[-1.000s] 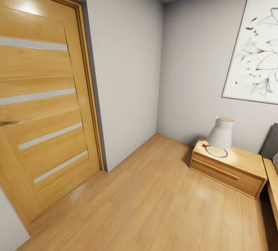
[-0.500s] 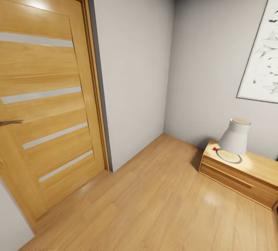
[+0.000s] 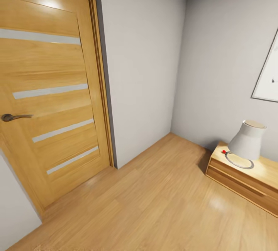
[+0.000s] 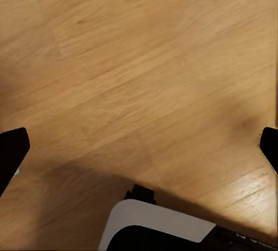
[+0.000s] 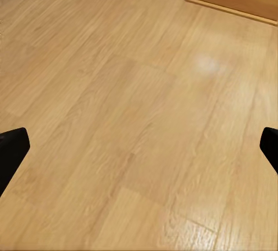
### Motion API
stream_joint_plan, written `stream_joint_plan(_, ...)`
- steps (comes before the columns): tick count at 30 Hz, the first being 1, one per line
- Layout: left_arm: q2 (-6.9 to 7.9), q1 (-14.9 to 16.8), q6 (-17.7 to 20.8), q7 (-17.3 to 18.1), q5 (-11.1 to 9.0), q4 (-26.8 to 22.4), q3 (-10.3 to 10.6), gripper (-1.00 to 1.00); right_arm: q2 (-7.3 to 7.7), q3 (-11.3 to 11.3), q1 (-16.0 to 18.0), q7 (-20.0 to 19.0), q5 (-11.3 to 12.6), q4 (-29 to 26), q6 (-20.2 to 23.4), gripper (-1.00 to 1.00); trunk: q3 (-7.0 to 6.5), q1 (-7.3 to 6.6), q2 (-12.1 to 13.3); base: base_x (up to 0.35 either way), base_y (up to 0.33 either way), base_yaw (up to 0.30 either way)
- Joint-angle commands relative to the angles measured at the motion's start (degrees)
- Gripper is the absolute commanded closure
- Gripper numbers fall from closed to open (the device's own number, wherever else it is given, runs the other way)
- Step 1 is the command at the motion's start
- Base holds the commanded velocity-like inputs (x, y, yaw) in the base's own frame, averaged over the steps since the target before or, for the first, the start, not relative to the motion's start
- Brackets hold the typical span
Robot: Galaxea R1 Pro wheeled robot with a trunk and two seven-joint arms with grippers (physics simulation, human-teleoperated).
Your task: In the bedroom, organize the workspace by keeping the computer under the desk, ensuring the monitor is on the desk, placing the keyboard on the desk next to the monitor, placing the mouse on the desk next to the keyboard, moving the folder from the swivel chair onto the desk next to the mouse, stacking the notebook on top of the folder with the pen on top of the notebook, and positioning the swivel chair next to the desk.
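None of the task's objects are in these frames. In the left wrist view my left gripper [image 4: 139, 147] stands open, its black fingertips [image 4: 11, 150] far apart at the picture's two sides, with bare wooden floor [image 4: 145, 66] between them. In the right wrist view my right gripper [image 5: 139, 147] is open as well, a black fingertip [image 5: 11, 147] at each side and only floor [image 5: 133, 112] between.
A closed wooden door [image 3: 46, 96] with a grey lever handle [image 3: 11, 117] stands at the left. Grey walls meet in a corner ahead. A low wooden nightstand [image 3: 243, 183] with a white lamp [image 3: 247, 139] sits at the right. A framed picture [image 3: 268, 77] hangs above it.
The whole head view has shifted: the door, lamp and nightstand have slid rightward in the picture and the framed picture is mostly out of frame, so the camera has turned left.
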State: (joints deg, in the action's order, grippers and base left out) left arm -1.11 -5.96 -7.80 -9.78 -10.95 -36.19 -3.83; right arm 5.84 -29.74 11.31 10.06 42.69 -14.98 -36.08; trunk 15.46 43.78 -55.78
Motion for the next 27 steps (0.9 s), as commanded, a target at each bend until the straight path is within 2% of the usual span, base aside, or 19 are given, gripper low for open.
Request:
stream_joint_plan(1,-0.04,0.0,-0.1,0.0,-0.6,-0.1,-0.1,-1.00,0.05,-0.5,0.0,0.5,0.1,-0.1,-0.1,-1.00,0.13,0.02,0.0,0.120,-0.295,0.198)
stream_joint_plan(14,-0.03,0.0,-0.2,0.0,-0.6,-0.1,-0.1,-1.00,0.05,-0.5,0.0,0.5,0.1,-0.1,-0.2,-1.00,0.95,0.02,0.0,0.136,-0.284,0.206)
stream_joint_plan(27,0.05,0.0,-0.2,-0.1,-0.6,-0.1,-0.1,-1.00,0.05,-0.5,0.0,0.5,0.1,-0.1,-0.2,-1.00,1.72,0.02,0.0,0.025,-0.045,0.212)
